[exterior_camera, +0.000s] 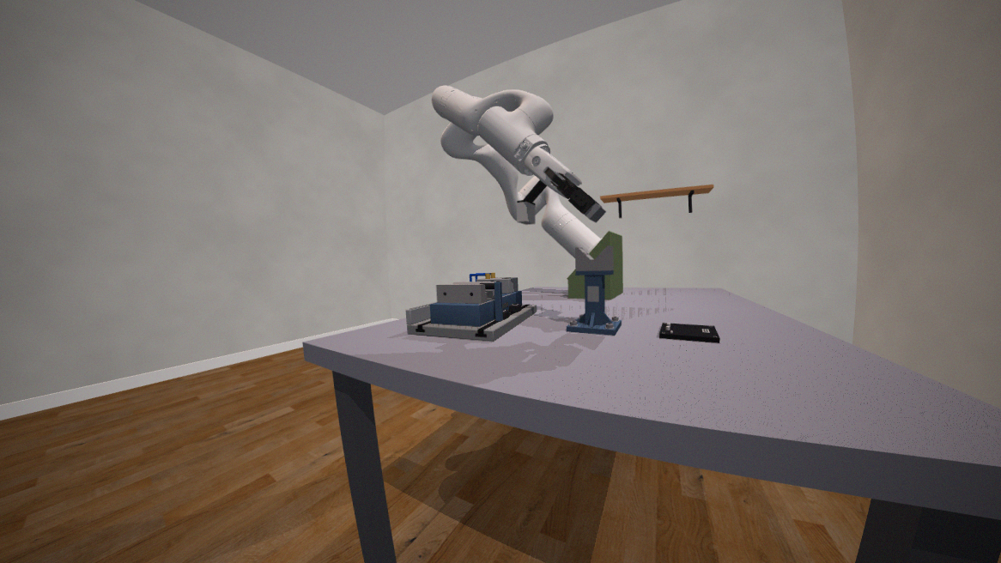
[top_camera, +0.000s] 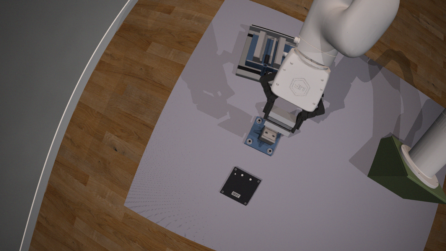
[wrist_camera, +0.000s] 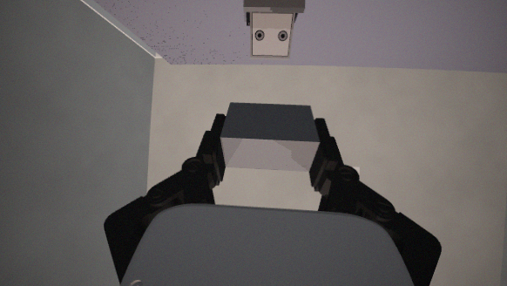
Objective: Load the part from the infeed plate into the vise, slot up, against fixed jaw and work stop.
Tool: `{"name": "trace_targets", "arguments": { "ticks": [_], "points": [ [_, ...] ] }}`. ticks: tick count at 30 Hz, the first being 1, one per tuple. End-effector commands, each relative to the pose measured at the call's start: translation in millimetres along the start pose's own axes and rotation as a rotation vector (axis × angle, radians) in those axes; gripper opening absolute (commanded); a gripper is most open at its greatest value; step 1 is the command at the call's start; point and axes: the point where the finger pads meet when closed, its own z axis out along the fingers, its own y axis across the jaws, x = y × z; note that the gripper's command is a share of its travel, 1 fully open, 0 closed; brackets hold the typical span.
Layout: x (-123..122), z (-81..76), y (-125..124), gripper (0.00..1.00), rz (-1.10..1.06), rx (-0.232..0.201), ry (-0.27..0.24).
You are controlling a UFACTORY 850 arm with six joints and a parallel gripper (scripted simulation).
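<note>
the grey part [wrist_camera: 270,135] is clamped between the black fingers of the gripper [top_camera: 281,122], which are partly spread around it, held high in the air above the v-block [top_camera: 268,136]. the vise [top_camera: 254,67] stands on the far side, and the black infeed plate [top_camera: 240,189] lies nearer.

Grey-lilac counter [exterior_camera: 700,391] on dark legs; wood-plank floor [exterior_camera: 174,455]; wooden wall shelf [exterior_camera: 658,190] on black brackets; pale walls, white skirting

The arm [top_camera: 339,28] hid the vise's [top_camera: 249,61] right end, and the gripper [top_camera: 282,123] covered most of the block [top_camera: 280,120].
</note>
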Motion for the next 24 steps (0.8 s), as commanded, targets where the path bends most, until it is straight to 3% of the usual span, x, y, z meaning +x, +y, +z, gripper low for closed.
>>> {"name": "trace_targets", "arguments": {
  "ticks": [1,24],
  "points": [
    [-0.5,-0.7,-0.7,0.0,-0.001,0.0,-0.012],
    [-0.2,-0.7,-1.0,0.0,-0.001,0.002,-0.026]
  ]
}}
